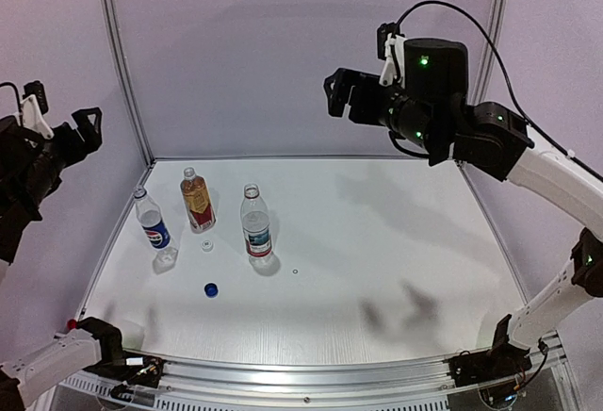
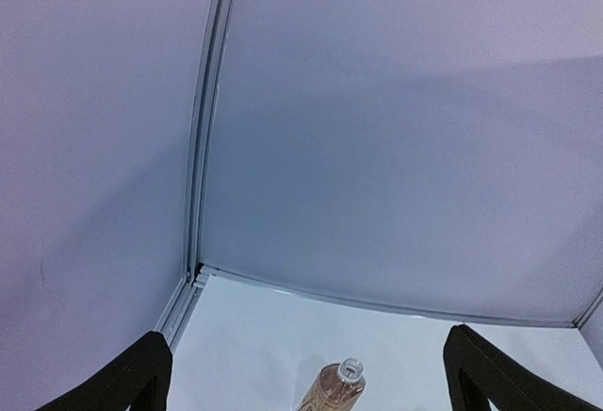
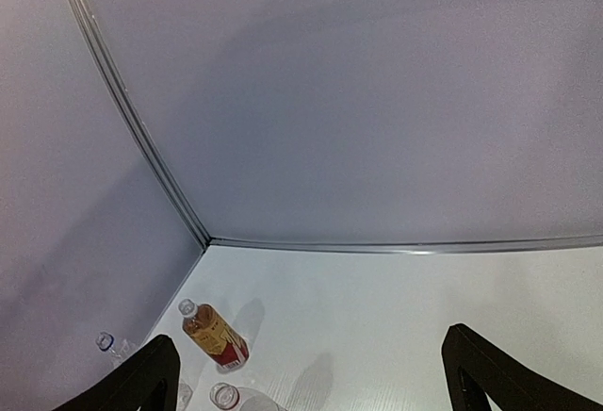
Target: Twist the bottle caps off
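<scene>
Three bottles stand uncapped at the table's left: the blue-label one (image 1: 151, 224), the amber one (image 1: 197, 202) and the red-white-label one (image 1: 254, 226). A white cap (image 1: 206, 245) lies between them and a blue cap (image 1: 211, 289) lies nearer the front. A tiny red thing (image 1: 71, 323), seemingly the red cap, sits at the near left corner. My left gripper (image 1: 62, 114) hangs open, high over the left edge. My right gripper (image 1: 345, 92) is open, high over the table, facing the back wall.
A small dark ring (image 1: 295, 271) lies right of the red-white bottle. Pale walls with metal frame posts (image 1: 122, 81) close the table at the back and sides. A metal rail (image 1: 330, 373) runs along the near edge between the arm bases.
</scene>
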You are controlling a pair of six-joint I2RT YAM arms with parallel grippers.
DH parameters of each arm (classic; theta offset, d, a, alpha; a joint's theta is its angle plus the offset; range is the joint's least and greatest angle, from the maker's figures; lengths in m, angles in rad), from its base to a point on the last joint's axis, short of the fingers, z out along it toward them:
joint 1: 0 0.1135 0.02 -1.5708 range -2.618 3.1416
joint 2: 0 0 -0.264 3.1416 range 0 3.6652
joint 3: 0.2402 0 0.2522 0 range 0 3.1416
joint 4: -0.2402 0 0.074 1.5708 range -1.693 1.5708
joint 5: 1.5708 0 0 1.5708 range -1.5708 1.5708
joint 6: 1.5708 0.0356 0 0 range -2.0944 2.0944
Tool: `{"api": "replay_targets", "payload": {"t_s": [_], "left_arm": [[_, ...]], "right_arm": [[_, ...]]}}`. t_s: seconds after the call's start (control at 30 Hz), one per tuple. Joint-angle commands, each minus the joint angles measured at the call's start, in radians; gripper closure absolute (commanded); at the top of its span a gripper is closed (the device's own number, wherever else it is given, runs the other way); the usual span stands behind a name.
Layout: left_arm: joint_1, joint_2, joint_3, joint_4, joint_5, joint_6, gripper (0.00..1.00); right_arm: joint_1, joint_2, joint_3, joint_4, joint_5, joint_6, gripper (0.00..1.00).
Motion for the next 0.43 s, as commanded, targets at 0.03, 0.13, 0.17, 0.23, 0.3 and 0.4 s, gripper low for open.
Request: {"api": "replay_targets", "payload": {"t_s": [0.03, 0.13, 0.17, 0.23, 0.3, 0.4], "left_arm": [[0.001, -0.002, 0.038, -0.034, 0.011, 0.03, 0.01], [0.001, -0.007, 0.034, -0.034, 0.005, 0.032, 0.01], [0.001, -0.009, 0.032, -0.034, 0.004, 0.033, 0.01], [0.001, -0.015, 0.027, -0.032, 0.003, 0.035, 0.01], [0.002, -0.019, 0.025, -0.034, 0.002, 0.039, 0.01], [0.001, -0.022, 0.022, -0.035, -0.003, 0.052, 0.01]], "right_arm": [[-0.004, 0.023, 0.036, -0.007, 0.011, -0.031, 0.01], [-0.003, 0.012, 0.009, 0.023, -0.012, -0.035, 0.01], [-0.003, 0.009, -0.002, 0.037, -0.025, -0.046, 0.01], [-0.004, 0.005, -0.019, 0.063, -0.042, -0.071, 0.01], [-0.004, 0.012, -0.015, 0.061, -0.031, -0.084, 0.01], [-0.004, 0.016, -0.009, 0.058, -0.026, -0.089, 0.01]]}}
